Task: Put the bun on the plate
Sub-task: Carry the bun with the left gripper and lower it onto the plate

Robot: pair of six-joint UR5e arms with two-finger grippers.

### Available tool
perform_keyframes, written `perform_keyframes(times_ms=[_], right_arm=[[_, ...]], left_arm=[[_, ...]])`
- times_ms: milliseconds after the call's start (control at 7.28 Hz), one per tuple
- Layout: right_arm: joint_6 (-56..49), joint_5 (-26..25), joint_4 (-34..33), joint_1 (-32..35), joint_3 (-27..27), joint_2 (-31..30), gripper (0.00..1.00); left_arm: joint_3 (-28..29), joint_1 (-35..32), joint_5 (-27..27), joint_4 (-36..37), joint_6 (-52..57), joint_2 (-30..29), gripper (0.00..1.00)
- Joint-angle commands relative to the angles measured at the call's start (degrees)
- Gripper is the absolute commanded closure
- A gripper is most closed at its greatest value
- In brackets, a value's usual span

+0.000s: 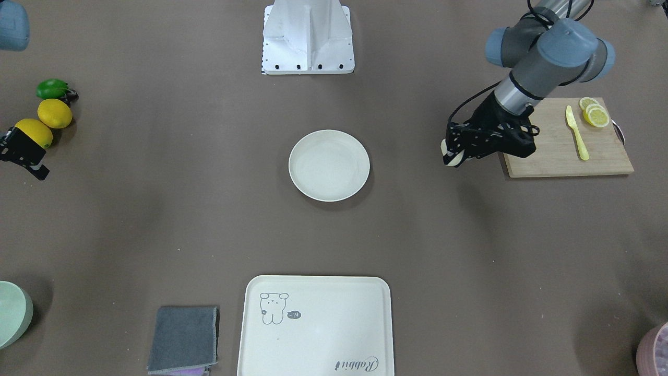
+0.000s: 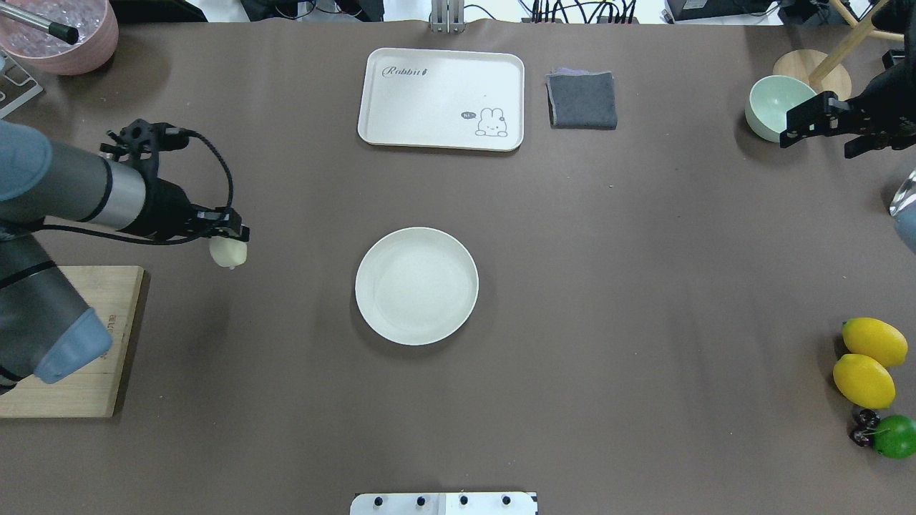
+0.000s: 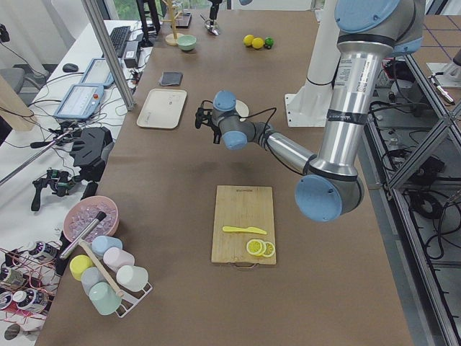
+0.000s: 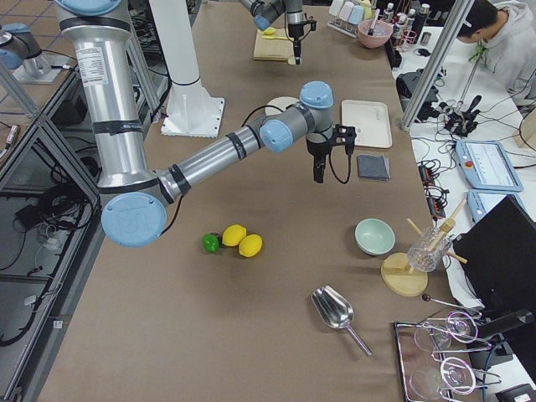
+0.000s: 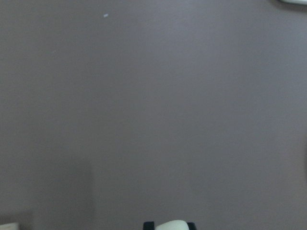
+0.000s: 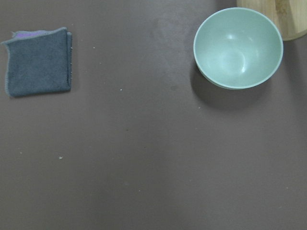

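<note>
The bun (image 2: pixel 228 253) hangs in the left tool (image 2: pixel 229 240), whose fingers are clenched on its upper part, so the pale lump shows just below them. It is held above the bare brown worktop (image 2: pixel 644 300), well apart from the plate (image 2: pixel 416 286) and on the robot's left of it. The left wrist view shows only the bun's top edge at the bottom of the frame, with the worktop far beneath. The plate sits near the middle of the worktop with nothing on it.

Near the left arm lies a wooden cutting board (image 1: pixel 553 156) carrying a yellow knife (image 1: pixel 576 133) and lemon slices (image 1: pixel 595 113). Beyond the plate, on the far side from the robot, are a cream tray (image 2: pixel 429 100) and, just beside it, a folded grey cloth (image 2: pixel 582 100).

The right tool (image 2: pixel 816 121) hovers by a pale green bowl (image 2: pixel 773 104); it is released. Two lemons (image 2: pixel 869 361) lie at the right edge.
</note>
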Motion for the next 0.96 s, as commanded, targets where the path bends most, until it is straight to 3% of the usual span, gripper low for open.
perform_keyframes(times_ms=[0, 137, 275, 824], right_arm=[[-6.7, 0.5, 0.0, 2.2, -0.2, -3.6, 0.0], [-7.3, 1.5, 0.0, 3.2, -0.2, -5.1, 0.0], [-9.0, 1.9, 0.1, 4.0, -0.3, -6.0, 0.0], [-10.9, 2.1, 0.0, 5.0, -0.6, -6.8, 0.0]], left_arm=[[3.8, 6.3, 4.7, 2.7, -8.6, -10.9, 0.69], [5.4, 10.3, 8.8, 2.7, -10.3, -14.2, 0.69], [7.3, 11.2, 9.5, 2.8, -12.7, -17.5, 0.69], [9.2, 16.5, 17.5, 2.7, -13.5, -18.9, 0.69]])
